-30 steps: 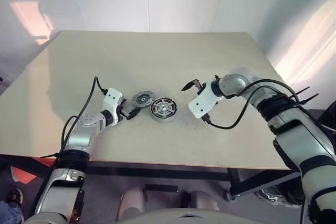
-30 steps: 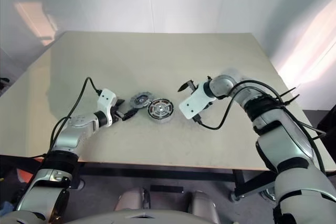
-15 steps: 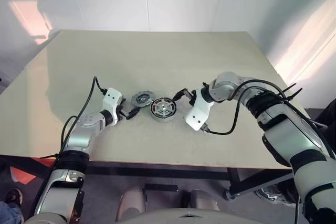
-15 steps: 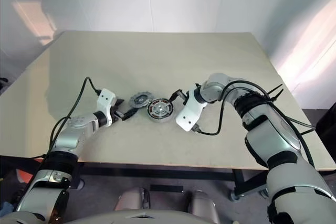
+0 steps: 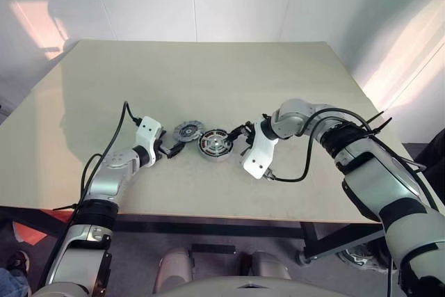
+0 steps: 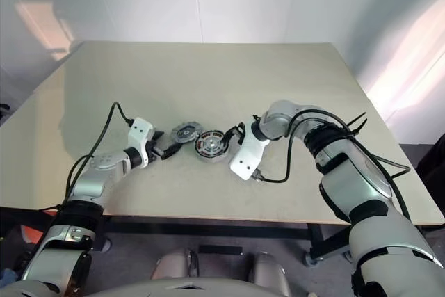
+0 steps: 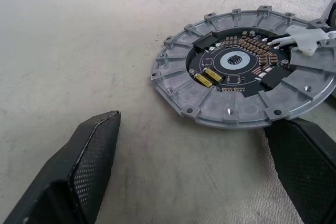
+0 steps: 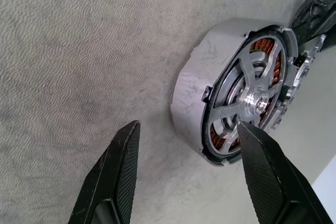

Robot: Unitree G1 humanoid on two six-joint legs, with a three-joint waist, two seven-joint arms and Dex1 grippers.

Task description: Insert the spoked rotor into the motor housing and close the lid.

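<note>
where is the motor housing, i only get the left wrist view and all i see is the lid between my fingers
Observer: The motor housing stands on the table close beside the lid, on the right arm's side.
Operator: is the rotor in it
Observer: Yes. The spoked rotor sits inside the housing, copper windings showing through its gaps.
Operator: and the right gripper
Observer: The right gripper is at the housing with its fingers apart, not clamped on it.
</note>
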